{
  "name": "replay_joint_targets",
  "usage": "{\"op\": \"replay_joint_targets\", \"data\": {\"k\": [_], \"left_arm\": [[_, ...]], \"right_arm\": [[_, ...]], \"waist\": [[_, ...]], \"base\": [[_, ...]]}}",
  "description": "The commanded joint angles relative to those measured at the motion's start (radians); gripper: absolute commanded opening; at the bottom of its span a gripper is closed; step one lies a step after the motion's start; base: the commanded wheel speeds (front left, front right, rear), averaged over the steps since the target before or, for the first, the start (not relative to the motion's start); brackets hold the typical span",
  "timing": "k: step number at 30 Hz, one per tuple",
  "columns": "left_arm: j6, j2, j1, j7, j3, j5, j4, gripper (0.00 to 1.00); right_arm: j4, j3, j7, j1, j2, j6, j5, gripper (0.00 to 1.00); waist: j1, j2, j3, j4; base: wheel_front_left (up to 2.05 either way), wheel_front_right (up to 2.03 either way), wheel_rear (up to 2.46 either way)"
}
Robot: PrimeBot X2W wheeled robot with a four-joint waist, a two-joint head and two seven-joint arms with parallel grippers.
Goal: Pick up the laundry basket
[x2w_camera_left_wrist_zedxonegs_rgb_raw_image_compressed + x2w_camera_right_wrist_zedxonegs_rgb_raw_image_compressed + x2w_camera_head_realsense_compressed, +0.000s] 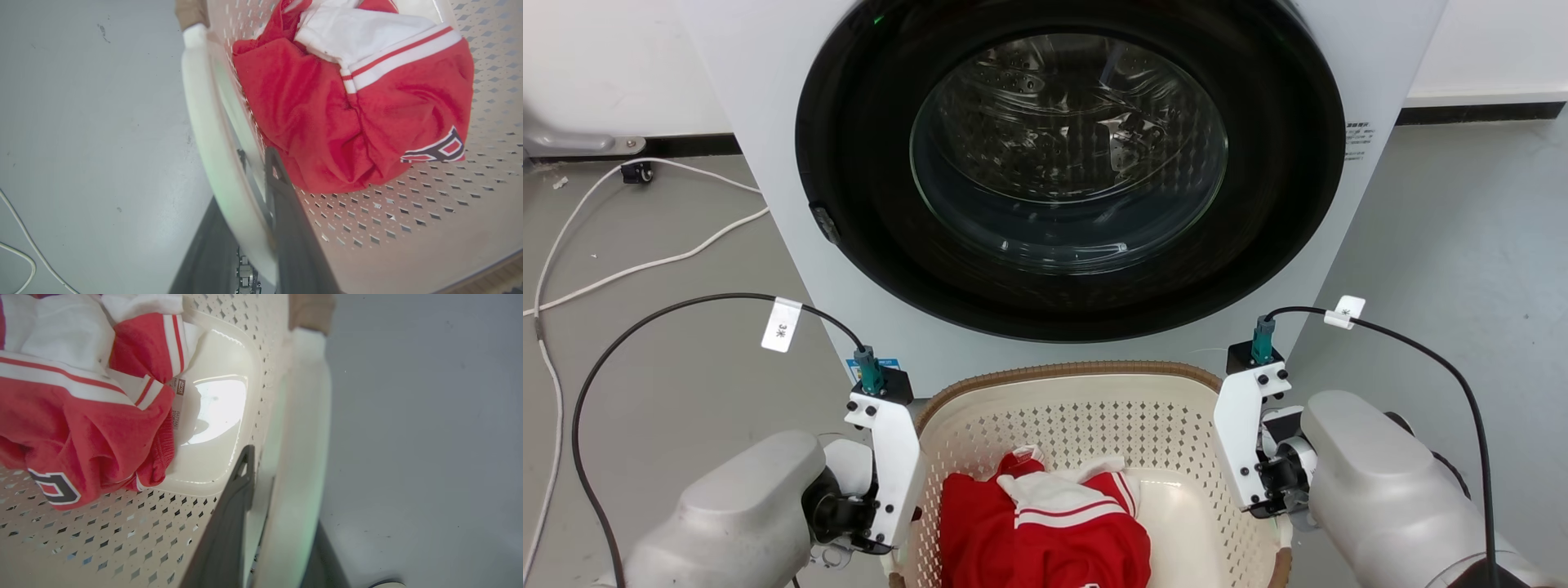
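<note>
A cream-white perforated plastic laundry basket [1094,425], rounded-rectangular with a brown woven-look rim, is placed just in front of a white washing machine [760,98] with a round glass door [1070,147]. Whether it rests on the grey floor [670,384] cannot be told. A crumpled red and white striped garment [1045,531] is held inside it. The left claw [245,179] is closed about the smooth white left handle [200,102]. One dark finger [286,212] is laid against the diamond-holed wall inside, the other outside. The right claw [282,486] is closed likewise on the right handle [306,416]. The pale left forearm [735,506] and right forearm [1372,474] are stretched forward, flanking the basket.
</note>
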Motion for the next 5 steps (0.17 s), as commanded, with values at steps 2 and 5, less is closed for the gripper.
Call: {"op": "replay_joint_targets", "data": {"k": [2,5], "left_arm": [[-0.014,-0.010,-0.010,0.006,-0.004,0.004,-0.015,0.00],[-0.015,-0.010,-0.011,0.009,-0.004,0.006,-0.015,0.00]], "right_arm": [[-0.013,0.009,-0.006,-0.016,0.013,0.012,0.005,0.00],[-0.010,0.013,-0.007,-0.021,0.013,0.012,0.010,0.00]], "waist": [[0.0000,0.0000,0.000,0.000],[0.0000,0.0000,0.001,0.000]], "base": [[0.00,0.00,0.00],[0.00,0.00,0.00]]}}
